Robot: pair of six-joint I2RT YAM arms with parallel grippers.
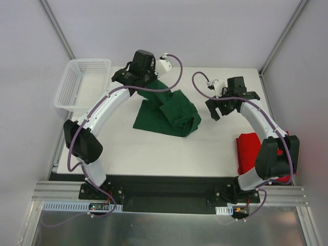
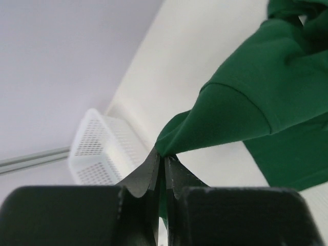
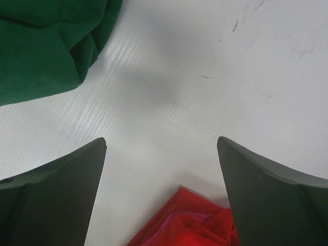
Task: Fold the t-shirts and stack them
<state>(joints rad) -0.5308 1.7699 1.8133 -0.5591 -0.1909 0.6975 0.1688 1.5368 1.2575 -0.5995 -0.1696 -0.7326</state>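
The dark forest-green cotton t-shirt lies rumpled and partly doubled over near the middle of the white worktop. 1 edge of it is pinched at the far side by the left fingers, which are clenched tight on the cloth. The right fingers are spread wide and grasp nothing; they are held above bare worktop just beside the green shirt's right edge. The bright red cotton t-shirt is bunched at the near right, partly hidden by the right arm and well apart from the green one. A white plastic mesh basket stands at the far left.

The step in hand is judged to be the spreading of the green shirt: neither of the 2 shirts is folded flat, and nothing is stacked. A further move of the green cloth by the left fingers alone is probably called for next, so that it can be drawn taut and laid flat.
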